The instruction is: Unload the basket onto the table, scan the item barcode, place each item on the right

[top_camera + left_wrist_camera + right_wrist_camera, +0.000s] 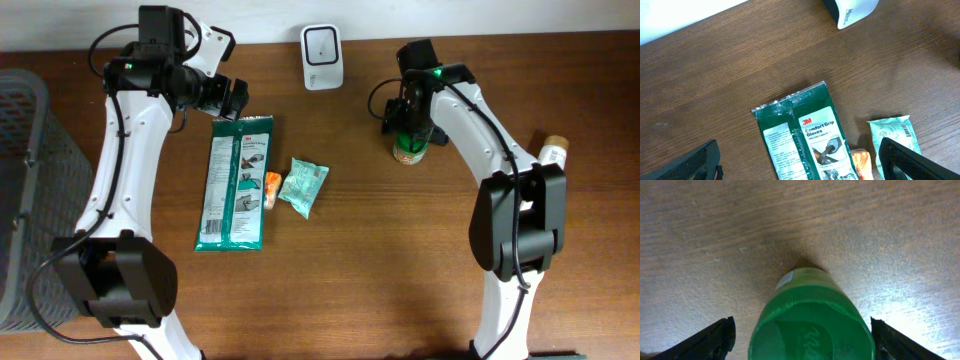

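A bottle with a green cap (pixel 410 150) stands upright at the right of the table. My right gripper (pixel 405 125) hangs over it, open. In the right wrist view the green cap (pixel 812 320) fills the space between the two fingers (pixel 715 340), with a gap on each side. A white barcode scanner (pixel 322 45) stands at the back edge, and its base also shows in the left wrist view (pixel 850 10). My left gripper (pixel 235 100) is open above the top end of a green glove pack (pixel 805 135), holding nothing.
A mint-green packet (pixel 303 185) and a small orange item (pixel 272 185) lie right of the glove pack (pixel 238 180). A grey mesh basket (pixel 20 150) stands at the far left. Another bottle with a tan cap (pixel 553 150) lies at the right edge.
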You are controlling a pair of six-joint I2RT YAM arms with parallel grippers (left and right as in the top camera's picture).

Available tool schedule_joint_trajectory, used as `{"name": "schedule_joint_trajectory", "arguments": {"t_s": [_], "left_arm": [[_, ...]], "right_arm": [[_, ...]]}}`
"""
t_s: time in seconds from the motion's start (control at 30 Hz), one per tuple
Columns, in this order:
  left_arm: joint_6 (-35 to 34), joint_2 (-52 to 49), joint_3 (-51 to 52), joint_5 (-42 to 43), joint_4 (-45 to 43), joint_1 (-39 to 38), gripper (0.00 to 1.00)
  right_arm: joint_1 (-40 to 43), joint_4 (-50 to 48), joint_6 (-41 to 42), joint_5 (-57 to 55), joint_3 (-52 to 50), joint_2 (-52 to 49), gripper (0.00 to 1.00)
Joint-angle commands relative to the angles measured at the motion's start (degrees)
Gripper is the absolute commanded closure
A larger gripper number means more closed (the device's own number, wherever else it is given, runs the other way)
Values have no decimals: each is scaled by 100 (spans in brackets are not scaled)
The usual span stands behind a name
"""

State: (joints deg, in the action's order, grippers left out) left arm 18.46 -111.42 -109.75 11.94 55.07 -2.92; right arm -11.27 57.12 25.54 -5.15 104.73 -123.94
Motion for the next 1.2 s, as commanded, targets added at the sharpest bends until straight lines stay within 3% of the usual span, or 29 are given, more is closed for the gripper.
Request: {"name": "schedule_joint_trajectory", "arguments": {"t_s": [0.0, 0.07, 0.27, 0.43, 0.57, 0.83, 1.03, 1.17], "left_arm": [[31, 184, -114, 22, -4, 22, 1], [31, 184, -114, 22, -7, 20, 1], [31, 184, -114, 24, -4, 20, 1], [31, 184, -114, 22, -4, 20, 1], [31, 184, -114, 22, -4, 20, 1], [31, 184, -114, 22, -4, 20, 1], [31, 184, -114, 22, -4, 20, 1], [31, 184, -114, 22, -4, 20, 1]], "right_arm": [[11, 125, 46, -109, 120, -24, 20], [11, 219, 46, -109, 120, -24, 22], [11, 262, 46, -111, 127, -17, 42], [9, 269, -260, 2, 138, 90, 45], [4, 400, -1956, 723, 284, 457, 44], [4, 1088, -5174, 815, 293, 743, 43], [-28, 1132, -6966, 966, 254, 732, 45], [-68, 1167, -8303, 1821, 114, 732, 45]]}}
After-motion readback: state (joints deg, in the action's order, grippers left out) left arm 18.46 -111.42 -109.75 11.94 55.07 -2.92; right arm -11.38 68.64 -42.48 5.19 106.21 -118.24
